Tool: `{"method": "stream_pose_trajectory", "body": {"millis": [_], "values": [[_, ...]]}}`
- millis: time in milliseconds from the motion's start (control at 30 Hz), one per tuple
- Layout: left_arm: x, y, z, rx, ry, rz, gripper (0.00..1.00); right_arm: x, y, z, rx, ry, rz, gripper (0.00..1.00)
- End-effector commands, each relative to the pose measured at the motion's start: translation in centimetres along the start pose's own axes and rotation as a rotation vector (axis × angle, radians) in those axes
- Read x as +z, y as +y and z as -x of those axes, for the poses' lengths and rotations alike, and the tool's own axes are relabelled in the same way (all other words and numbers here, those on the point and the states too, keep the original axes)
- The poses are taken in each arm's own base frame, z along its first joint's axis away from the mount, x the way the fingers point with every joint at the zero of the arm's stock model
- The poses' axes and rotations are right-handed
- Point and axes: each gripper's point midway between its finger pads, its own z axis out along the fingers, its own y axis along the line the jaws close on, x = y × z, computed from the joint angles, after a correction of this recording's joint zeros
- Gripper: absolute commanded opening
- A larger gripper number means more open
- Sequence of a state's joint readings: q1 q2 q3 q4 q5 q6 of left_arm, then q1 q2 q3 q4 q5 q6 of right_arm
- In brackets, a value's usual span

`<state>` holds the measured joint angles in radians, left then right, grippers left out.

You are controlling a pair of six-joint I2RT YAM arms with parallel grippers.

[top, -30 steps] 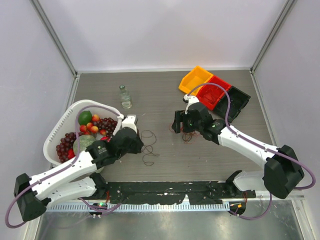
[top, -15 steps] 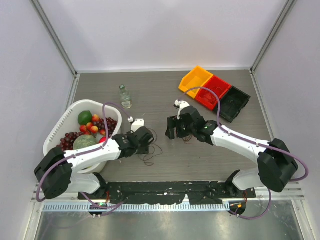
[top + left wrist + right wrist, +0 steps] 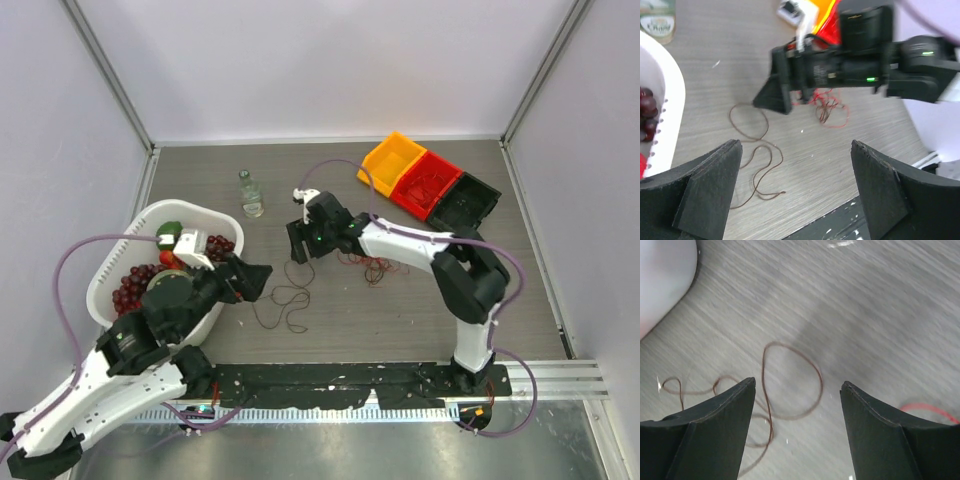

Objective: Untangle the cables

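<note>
The cables point(image 3: 288, 300), a brown loop point(image 3: 816, 372) and a red tangle point(image 3: 829, 106), probably want one strand pinched low and drawn slowly, since the left gripper point(image 3: 796, 145) and right gripper point(image 3: 797, 385) both gape wide, holding nothing.

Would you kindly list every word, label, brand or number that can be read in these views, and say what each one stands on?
Label on the bottle: a line of lettering shows in the left wrist view, but it is too blurred to read; in the top view it is too small.
Nothing else in any view carries text that can be read.
</note>
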<state>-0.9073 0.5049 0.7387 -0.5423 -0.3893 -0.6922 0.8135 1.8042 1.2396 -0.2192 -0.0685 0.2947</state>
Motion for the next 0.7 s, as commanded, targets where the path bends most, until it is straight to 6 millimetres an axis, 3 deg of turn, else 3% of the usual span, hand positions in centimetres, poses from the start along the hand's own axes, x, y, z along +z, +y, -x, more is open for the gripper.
{"method": "stream_pose_trajectory", "body": {"millis": [0, 133, 233, 400, 567, 667], "values": [[-1.9, -0.4, 2.3, -0.002, -0.082, -0.049, 0.94, 2.8, 1.8, 1.5, -0.05, 0.048, 0.087, 0.74], [-2.1, -0.1, 1.4, -0.039, -0.065, -0.054, 0.94, 4.1, 1.8, -0.2, -0.054, 0.13, 0.05, 0.73], [-1.9, -0.2, 1.1, -0.052, -0.061, -0.069, 0.94, 4.4, 2.7, -2.7, -0.089, 0.187, 0.065, 0.73], [-1.3, -1.0, 1.5, -0.02, -0.063, -0.08, 0.94, 3.4, 5.2, -5.8, -0.102, 0.255, 0.178, 0.73], [-0.6, -1.6, 1.7, 0.023, -0.04, -0.076, 0.94, 2.8, 5.7, -8.7, -0.246, 0.321, 0.115, 0.73], [-0.4, -1.7, 1.6, 0.023, -0.038, -0.081, 0.94, 2.5, 4.8, -10.4, -0.338, 0.361, 0.027, 0.73]]}}
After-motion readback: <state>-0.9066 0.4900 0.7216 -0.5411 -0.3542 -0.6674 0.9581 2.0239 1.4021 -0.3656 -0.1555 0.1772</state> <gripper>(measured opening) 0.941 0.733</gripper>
